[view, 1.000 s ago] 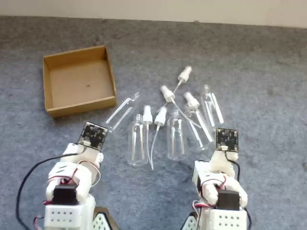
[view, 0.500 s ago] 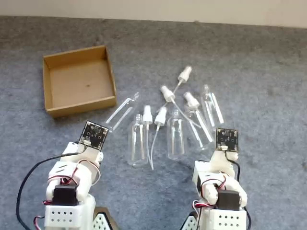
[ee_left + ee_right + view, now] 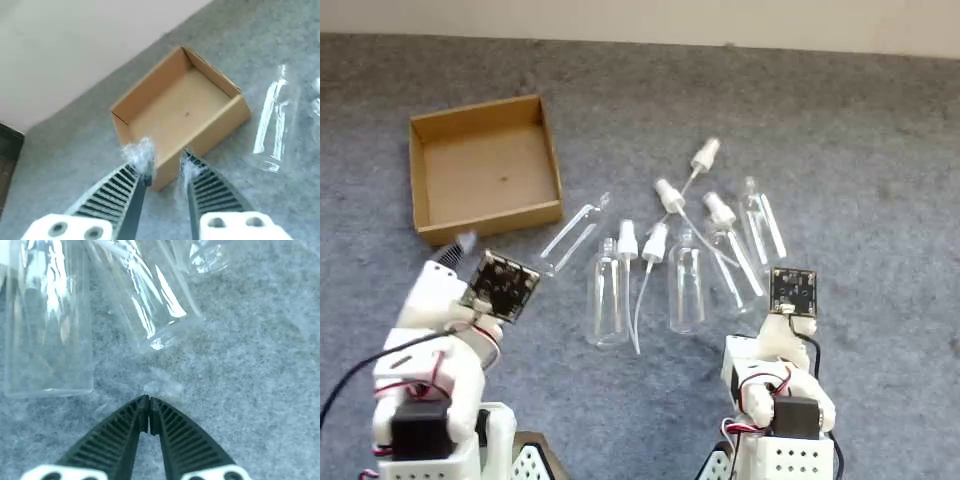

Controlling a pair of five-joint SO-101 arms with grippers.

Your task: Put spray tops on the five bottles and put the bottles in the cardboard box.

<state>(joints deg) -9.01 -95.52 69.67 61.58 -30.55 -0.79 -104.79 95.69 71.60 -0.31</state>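
Box (image 3: 185, 107) lies just beyond left hand (image 3: 165, 167), seemingly apart.

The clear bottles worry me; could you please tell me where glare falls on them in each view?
Right wrist view: bright white streaks along the slanted bottle, softer ones on the wide bottle beside it. Left wrist view: two strong streaks down the thin bottle near the cardboard box. High view: bright streaks on the tilted bottles, fainter highlights on the upright ones.
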